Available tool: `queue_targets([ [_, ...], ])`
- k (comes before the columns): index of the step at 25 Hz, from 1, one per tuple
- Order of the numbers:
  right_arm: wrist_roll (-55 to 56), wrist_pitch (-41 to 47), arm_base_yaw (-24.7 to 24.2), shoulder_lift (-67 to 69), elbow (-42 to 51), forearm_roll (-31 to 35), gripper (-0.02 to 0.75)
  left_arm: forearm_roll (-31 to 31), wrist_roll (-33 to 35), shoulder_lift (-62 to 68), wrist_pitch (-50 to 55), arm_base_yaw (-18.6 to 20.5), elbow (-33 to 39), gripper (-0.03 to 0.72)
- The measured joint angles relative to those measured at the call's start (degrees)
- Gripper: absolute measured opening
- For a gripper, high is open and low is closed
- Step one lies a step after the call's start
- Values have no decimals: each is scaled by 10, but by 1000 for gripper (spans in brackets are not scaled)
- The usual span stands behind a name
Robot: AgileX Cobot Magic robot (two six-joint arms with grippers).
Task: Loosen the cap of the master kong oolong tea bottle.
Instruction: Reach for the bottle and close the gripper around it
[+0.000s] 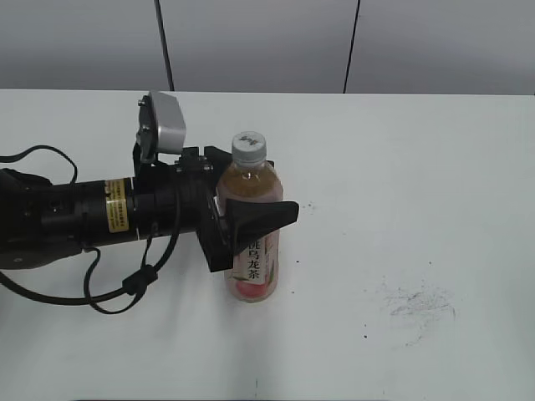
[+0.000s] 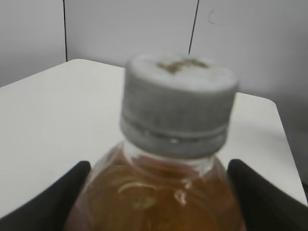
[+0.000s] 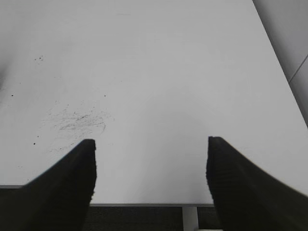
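Master kong oolong tea bottle (image 1: 252, 230) stands upright centre-left of the exterior frame on the table (image 1: 401, 167), cap (image 1: 248, 147) on. Left gripper (image 1: 251, 224) straddles its shoulder, fingers (image 2: 53, 202) flanking; contact looks likely, but I cannot tell if it's clamped. Right gripper (image 3: 151, 183) gapes wide, empty, over bare table edge.

White table (image 1: 401, 167) w/ matte top is filling most of the exterior view, running edge to edge. Grey scuff patch (image 1: 422, 305) is sitting on it at approx 4 o'clock from centre, w/ small dark specks (image 1: 303, 205) scattering near the middle. Behind the table, at 12 o'clock, a light grey panelled wall (image 1: 259, 42) is standing, w/ two thin dark seams (image 1: 165, 42) splitting it into sections. Right wrist view is showing the table's near edge, w/ dark flooring (image 3: 144, 219) lying below it and a white leg at approx 6 o'clock. Light is falling soft and even, no hard shadows showing.
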Motion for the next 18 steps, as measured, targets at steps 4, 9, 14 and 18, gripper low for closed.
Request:
queue_targets([
  [4, 0, 0, 0, 0, 0, 0, 536, -3, 6, 0, -4, 0, 0, 448],
  [9, 0, 0, 0, 0, 0, 0, 536, -3, 7, 0, -4, 0, 0, 448],
  [14, 0, 0, 0, 0, 0, 0, 536, -3, 7, 0, -4, 0, 0, 448],
  [18, 0, 0, 0, 0, 0, 5, 536, -3, 7, 0, -4, 0, 0, 448],
])
